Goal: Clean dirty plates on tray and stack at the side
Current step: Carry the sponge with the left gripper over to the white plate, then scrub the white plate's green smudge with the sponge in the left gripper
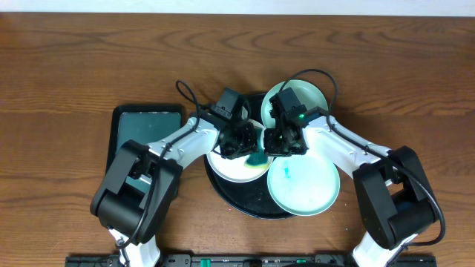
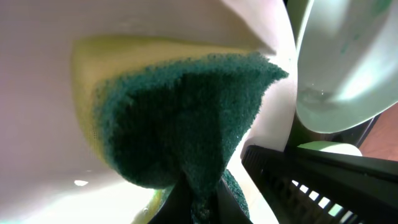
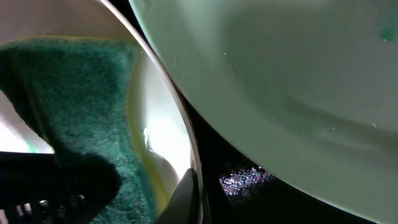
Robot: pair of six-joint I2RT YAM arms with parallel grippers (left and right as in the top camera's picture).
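The black round tray (image 1: 236,199) holds a white plate (image 1: 228,169) at the left, a mint plate (image 1: 312,189) with a teal smear at the front right, and a second mint plate (image 1: 304,98) at the back. My left gripper (image 1: 249,147) is shut on a green-and-yellow sponge (image 1: 257,158) and presses it onto the white plate (image 2: 93,25). The sponge (image 2: 180,118) fills the left wrist view above the jaws (image 2: 199,208). My right gripper (image 1: 282,142) is shut on the white plate's rim (image 3: 163,118), with its finger (image 3: 189,196) at that rim next to the smeared mint plate (image 3: 280,81).
A smaller rectangular dark-green tray (image 1: 148,127) lies to the left of the black tray. Brown wooden table (image 1: 74,59) surrounds everything. Both arms meet over the middle of the black tray, and cables loop above them.
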